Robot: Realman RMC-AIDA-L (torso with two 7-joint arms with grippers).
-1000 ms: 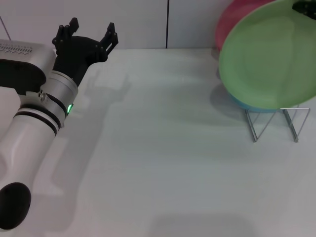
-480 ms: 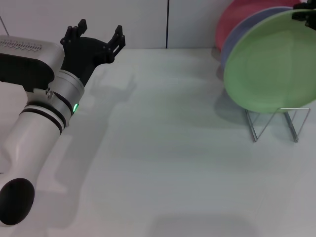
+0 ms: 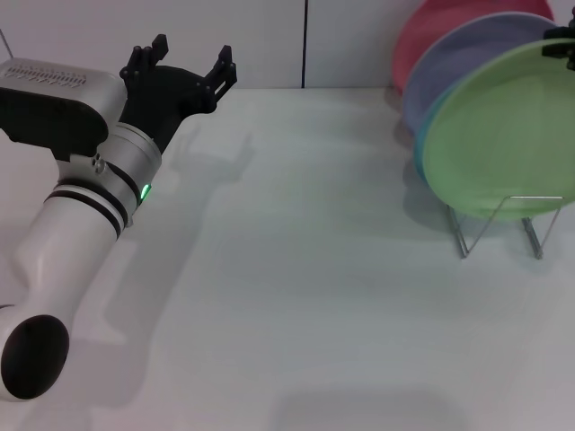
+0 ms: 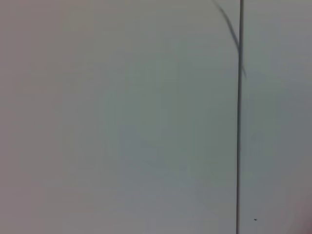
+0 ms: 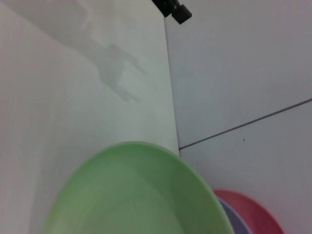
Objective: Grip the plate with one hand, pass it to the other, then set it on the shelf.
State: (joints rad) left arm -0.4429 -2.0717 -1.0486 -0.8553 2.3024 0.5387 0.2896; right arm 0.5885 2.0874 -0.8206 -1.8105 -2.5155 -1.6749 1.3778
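Being lowered onto the shelf (image 3: 499,224), plate (image 3: 503,135) held by right hand (image 3: 564,47); left hand (image 3: 184,76) spread, empty.

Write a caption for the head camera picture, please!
Round light-green plate is being lowered into the silver wire rack, right gripper at its rim; left gripper open.

plate (image 3: 503,135) frontmost at shelf (image 3: 499,229), far right | left hand (image 3: 184,76) far left

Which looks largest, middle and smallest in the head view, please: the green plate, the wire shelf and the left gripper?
1. The green plate, clearly largest.
2 and 3. The wire shelf and the left gripper look alike; the plate hides much of the shelf, so no ranking.
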